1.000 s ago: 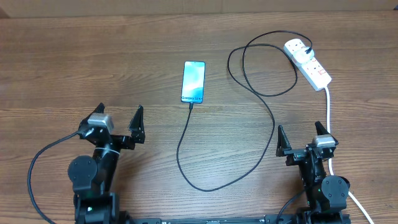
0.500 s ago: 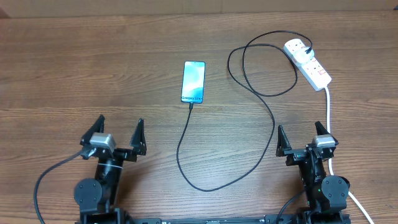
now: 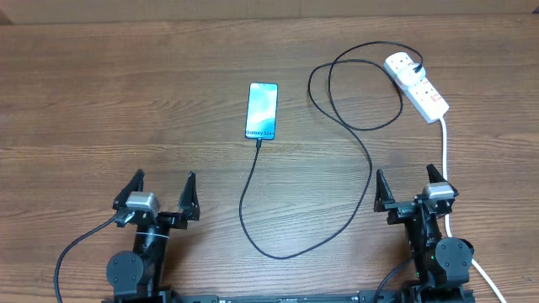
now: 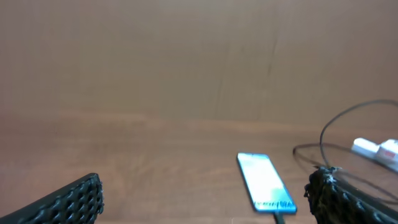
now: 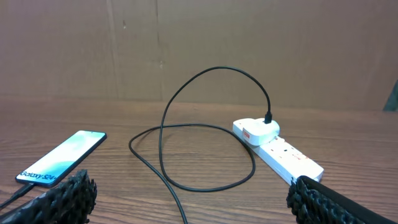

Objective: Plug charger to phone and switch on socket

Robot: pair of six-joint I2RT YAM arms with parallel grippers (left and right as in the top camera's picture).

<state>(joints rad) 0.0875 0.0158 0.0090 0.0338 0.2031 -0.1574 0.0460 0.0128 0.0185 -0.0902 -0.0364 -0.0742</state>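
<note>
The phone point(image 3: 262, 110) lies flat at the table's middle with its blue screen lit. The charger point(image 3: 371, 172), a thin black cable, runs from the phone's near end in a wide loop to a white plug seated in the socket point(image 3: 418, 86) at the far right. My left gripper point(image 3: 163, 187) stands open near the front edge, left of the cable, holding nothing. My right gripper point(image 3: 406, 181) is open too, short of the socket. The left wrist view shows the phone point(image 4: 264, 190) ahead between the fingers point(image 4: 68, 202). The right wrist view shows the cable loop point(image 5: 208, 189) and the socket point(image 5: 283, 152).
The socket's thick white cord point(image 3: 445, 147) runs down the right side, past my right arm, to the table's front edge. A brown cardboard wall point(image 5: 199, 43) closes off the far side of the wooden table point(image 3: 101, 93).
My left arm has drawn back toward the front edge and turned to face straight ahead, its gripper still open. The right arm, phone and cable have not moved.
</note>
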